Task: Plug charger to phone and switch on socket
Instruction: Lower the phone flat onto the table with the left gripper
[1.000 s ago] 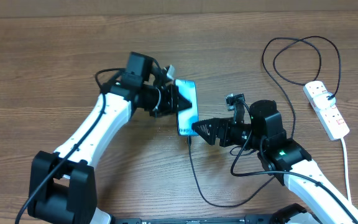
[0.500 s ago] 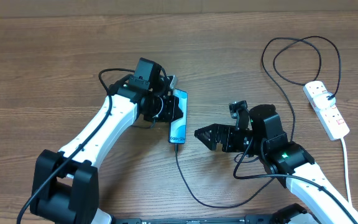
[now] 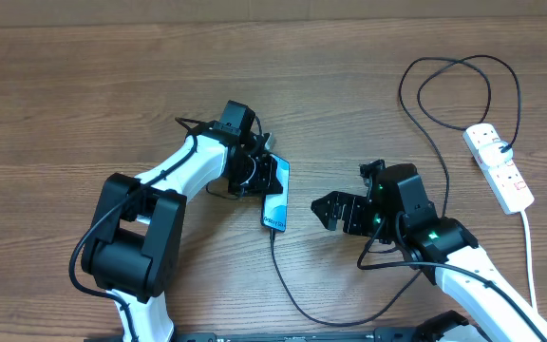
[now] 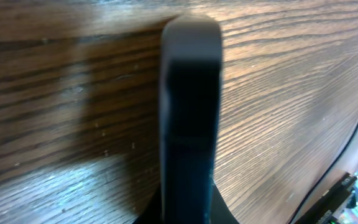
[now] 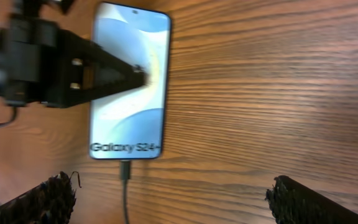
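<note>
The phone (image 3: 275, 209) stands tilted on its long edge at the table's middle, its light-blue screen (image 5: 129, 87) facing my right wrist camera. My left gripper (image 3: 270, 182) is shut on the phone, which shows edge-on as a dark slab (image 4: 190, 112) in the left wrist view. The charger's small black plug (image 5: 125, 171) sits in the phone's lower end. Its thin black cable (image 3: 288, 285) curves down and round to the right. My right gripper (image 3: 323, 211) is open with nothing between its fingers (image 5: 39, 199), a short way right of the plug. The socket (image 3: 499, 166) lies at the far right.
The black cable loops (image 3: 459, 81) over the table at the back right, near the socket. A white cord (image 3: 528, 256) runs from the socket toward the front edge. My right arm's body (image 3: 425, 233) sits between the phone and the socket.
My right gripper has opened fully and drawn back to the right, away from the plug. The left arm has folded in, tilting the phone more onto its edge and shifting it slightly toward the front.
</note>
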